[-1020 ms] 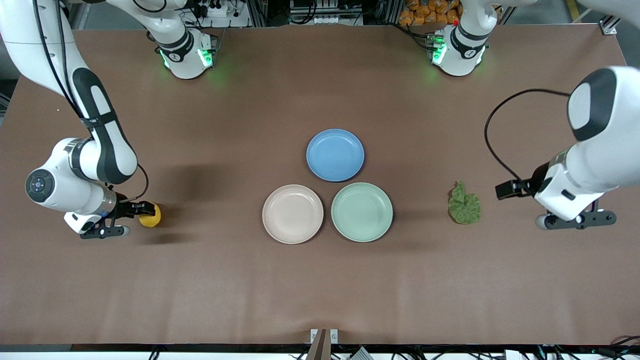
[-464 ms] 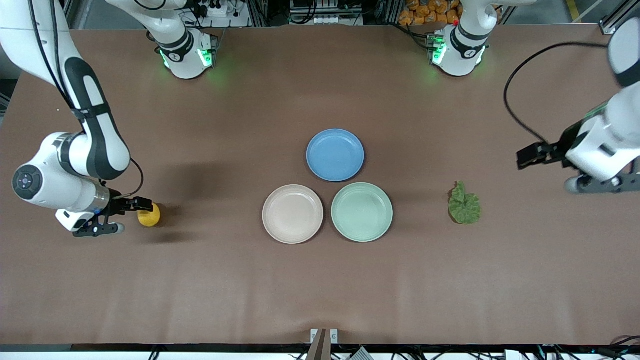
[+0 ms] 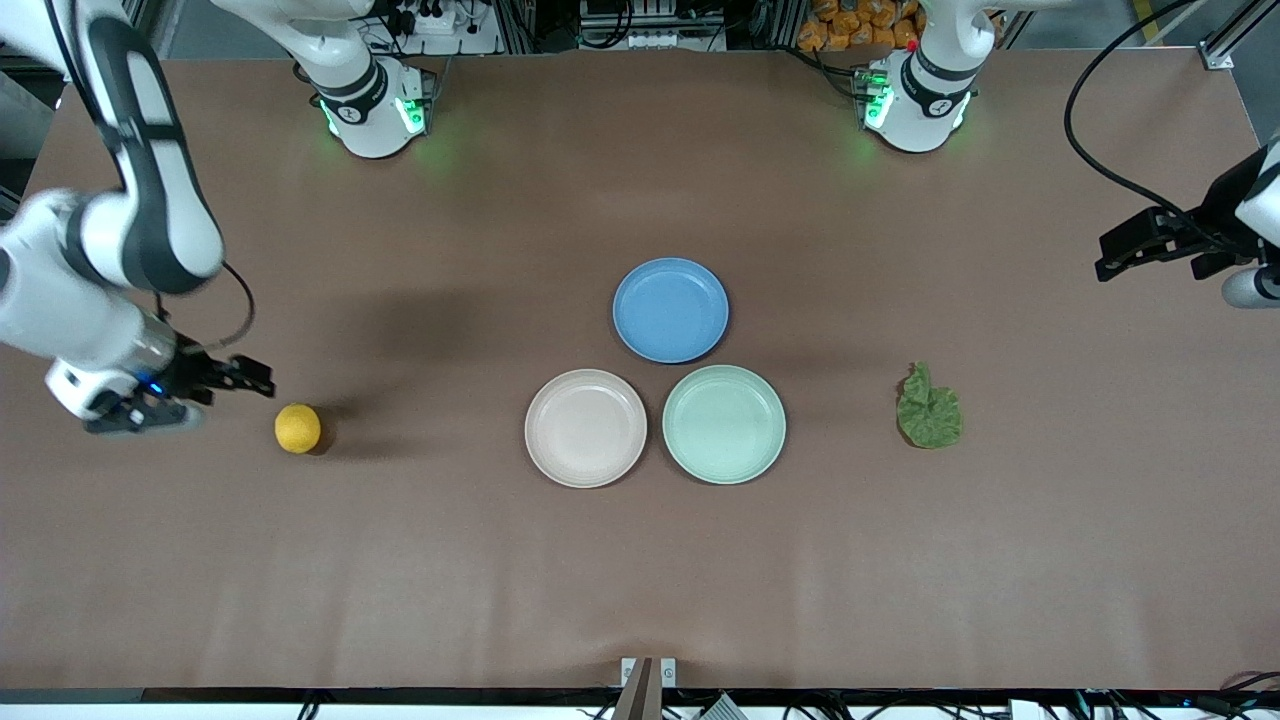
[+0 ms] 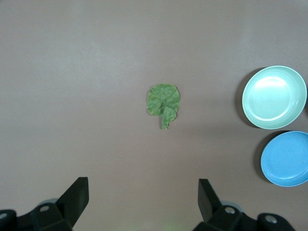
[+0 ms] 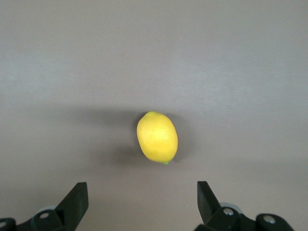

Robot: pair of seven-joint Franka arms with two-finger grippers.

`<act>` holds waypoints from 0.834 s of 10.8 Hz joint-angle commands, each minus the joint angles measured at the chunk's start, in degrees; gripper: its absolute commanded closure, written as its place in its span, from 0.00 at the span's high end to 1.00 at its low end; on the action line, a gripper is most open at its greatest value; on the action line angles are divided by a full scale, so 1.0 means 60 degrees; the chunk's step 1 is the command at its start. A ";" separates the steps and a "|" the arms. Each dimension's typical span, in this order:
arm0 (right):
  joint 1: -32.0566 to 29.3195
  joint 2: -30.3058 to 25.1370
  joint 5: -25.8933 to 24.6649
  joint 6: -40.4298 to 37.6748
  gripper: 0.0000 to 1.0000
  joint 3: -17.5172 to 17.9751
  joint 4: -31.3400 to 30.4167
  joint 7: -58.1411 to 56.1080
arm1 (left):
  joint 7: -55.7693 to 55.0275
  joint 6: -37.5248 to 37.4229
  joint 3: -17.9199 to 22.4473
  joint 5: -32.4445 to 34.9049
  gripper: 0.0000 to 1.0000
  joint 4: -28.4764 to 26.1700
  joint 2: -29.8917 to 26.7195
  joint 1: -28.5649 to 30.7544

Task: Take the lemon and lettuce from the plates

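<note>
The yellow lemon (image 3: 298,428) lies on the bare table toward the right arm's end, not on a plate. My right gripper (image 3: 140,420) is open and empty, up in the air beside it toward the table's end. In the right wrist view the lemon (image 5: 157,137) lies ahead of the open gripper (image 5: 142,192). The green lettuce (image 3: 929,408) lies on the table toward the left arm's end. My left gripper (image 3: 1255,288) is open and empty, high over the table's end. The left wrist view shows the lettuce (image 4: 164,101) well ahead of the gripper (image 4: 143,190). The beige-pink plate (image 3: 586,428) and mint plate (image 3: 724,424) are empty.
A blue plate (image 3: 671,310), also empty, sits farther from the front camera than the two other plates, touching distance from both. The left wrist view shows the mint plate (image 4: 274,96) and blue plate (image 4: 286,159) at one edge.
Both grippers have risen and drawn away toward their ends of the table, the right from the lemon, the left from the lettuce. The lemon and lettuce stay where they were.
</note>
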 commanded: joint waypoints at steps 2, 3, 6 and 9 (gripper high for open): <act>-0.0321 -0.1966 -0.0059 -0.0307 1.00 0.0020 -0.0748 -0.0181 | 0.0070 0.0106 -0.0791 -0.0211 1.00 -0.0454 -0.0142 0.0525; -0.0350 -0.2246 -0.0075 -0.0831 1.00 -0.0009 -0.0560 -0.0166 | 0.0084 0.0122 -0.0791 -0.0211 1.00 -0.0469 -0.0142 0.0541; -0.0671 -0.2585 -0.0382 -0.1579 1.00 -0.0068 0.0375 -0.0108 | -0.0017 0.0122 -0.0806 -0.0211 1.00 -0.0454 -0.0113 0.0570; -0.0674 -0.2088 -0.0223 -0.3340 1.00 0.0019 0.0921 0.1377 | -0.0018 0.0180 -0.0791 -0.0197 1.00 -0.0425 0.0004 0.0585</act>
